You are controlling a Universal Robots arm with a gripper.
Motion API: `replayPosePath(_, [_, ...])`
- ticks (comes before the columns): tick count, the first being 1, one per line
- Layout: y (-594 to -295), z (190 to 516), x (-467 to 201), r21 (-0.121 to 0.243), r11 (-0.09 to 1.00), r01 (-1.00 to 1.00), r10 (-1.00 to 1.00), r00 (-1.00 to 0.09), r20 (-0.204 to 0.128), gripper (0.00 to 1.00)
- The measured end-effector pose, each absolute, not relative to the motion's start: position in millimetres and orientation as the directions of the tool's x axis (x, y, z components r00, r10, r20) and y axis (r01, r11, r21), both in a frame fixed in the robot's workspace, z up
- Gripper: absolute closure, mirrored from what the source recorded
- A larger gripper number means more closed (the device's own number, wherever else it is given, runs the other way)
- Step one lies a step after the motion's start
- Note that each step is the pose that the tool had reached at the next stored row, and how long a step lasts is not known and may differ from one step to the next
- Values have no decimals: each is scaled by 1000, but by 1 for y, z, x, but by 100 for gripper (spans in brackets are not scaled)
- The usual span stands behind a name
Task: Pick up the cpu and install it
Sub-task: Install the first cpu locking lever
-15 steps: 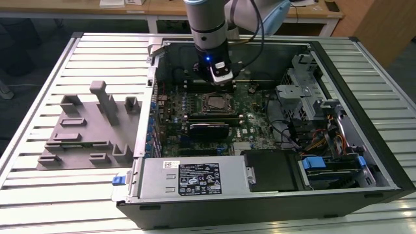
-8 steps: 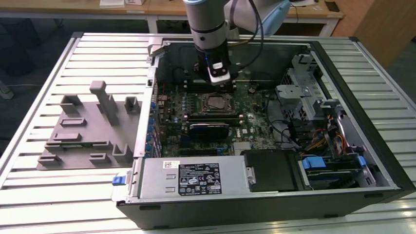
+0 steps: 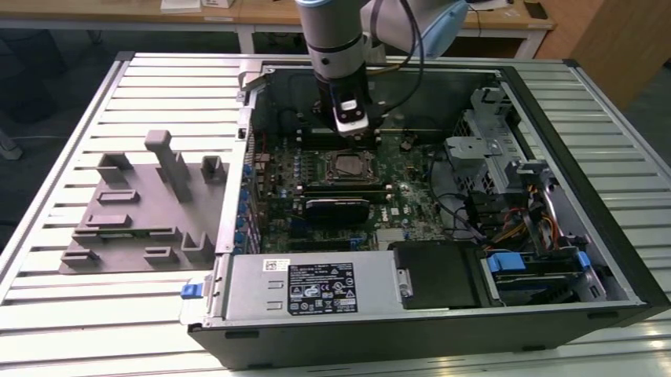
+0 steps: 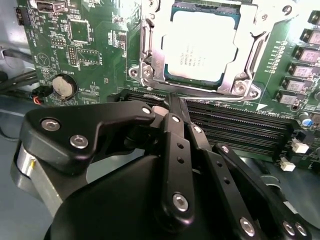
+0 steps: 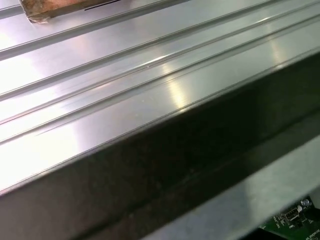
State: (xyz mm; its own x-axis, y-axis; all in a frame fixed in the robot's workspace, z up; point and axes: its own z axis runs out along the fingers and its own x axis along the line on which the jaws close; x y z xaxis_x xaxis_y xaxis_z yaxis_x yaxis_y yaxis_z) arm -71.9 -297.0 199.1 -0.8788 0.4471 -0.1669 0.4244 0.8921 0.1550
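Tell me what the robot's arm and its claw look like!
The arm is a round grey tube with pale blue-white joint covers and a black cable running down beside it. Near its tip sits a small black-and-white block. The gripper is black, built from flat linked bars pinned with shiny silver screws, on a rounded black body.

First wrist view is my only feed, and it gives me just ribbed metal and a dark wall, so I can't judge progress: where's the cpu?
Observer: In the second wrist view the cpu lies in the socket on the motherboard.
Operator: Is the claw holding anything?
Observer: No. The claw is shut and empty, by the memory slots.
Operator: Where's the arm overall?
Observer: In the exterior view the arm reaches down into the open computer case, close to the socket.
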Motion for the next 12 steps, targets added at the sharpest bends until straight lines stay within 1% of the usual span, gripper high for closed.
replayPosePath(12, [-297,196,-72,148,886,440,461,-871,-171,89])
